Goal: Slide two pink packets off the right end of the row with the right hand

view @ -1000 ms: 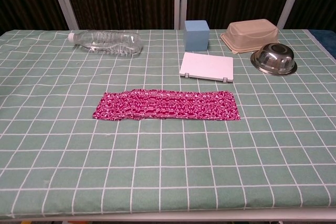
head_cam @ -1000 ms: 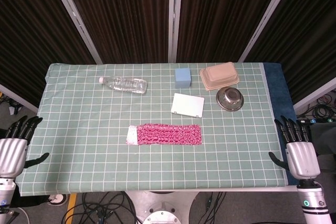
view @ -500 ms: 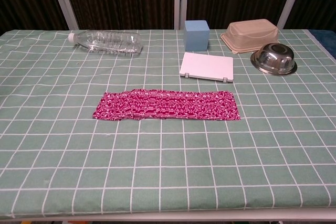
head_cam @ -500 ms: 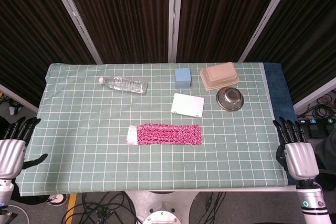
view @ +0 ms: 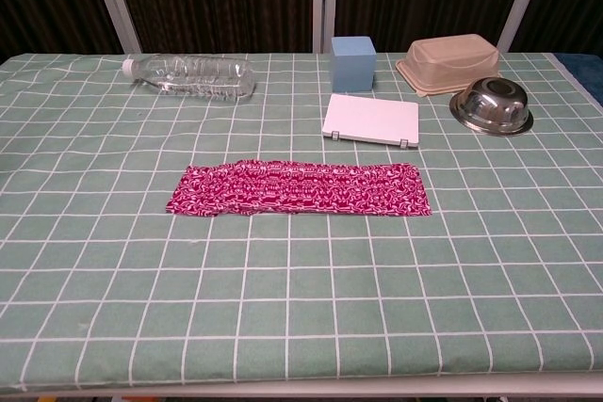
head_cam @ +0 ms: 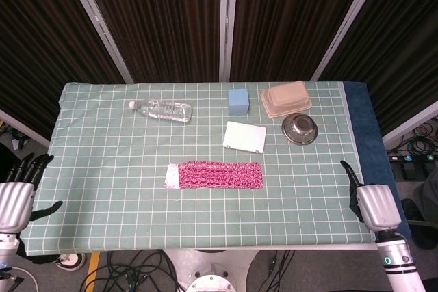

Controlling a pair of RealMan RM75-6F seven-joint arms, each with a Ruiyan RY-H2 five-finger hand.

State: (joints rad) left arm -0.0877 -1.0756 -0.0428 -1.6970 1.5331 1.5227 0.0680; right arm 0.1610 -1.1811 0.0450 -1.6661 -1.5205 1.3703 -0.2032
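Best approached low and from the right: bring the right hand (head_cam: pixel 375 204) in over the near right corner of the green checked tablecloth (head_cam: pixel 102 169), lay fingertips flat on the right end of the row of pink packets (head_cam: pixel 215 175), and drag rightward without pressing so hard that the cloth bunches. Worth counting seams first, since the packets lie edge to edge as one patterned strip and individual borders are hard to make out from either view. Should take only the last two, leaving the rest in line. Needs care to keep clear of the white flat case (head_cam: pixel 244 137) and steel bowl (head_cam: pixel 300 128) beyond the row.

Right hand seen mostly from the back at the table's near right edge, well apart from the packets, holding nothing, touching nothing visible; fingers largely hidden, so cannot tell how far apart. Left hand (head_cam: pixel 15 196) off the near left edge, fingers spread, empty.

Row sits mid-table, nearer the front. Not yet touched, by the look of it.
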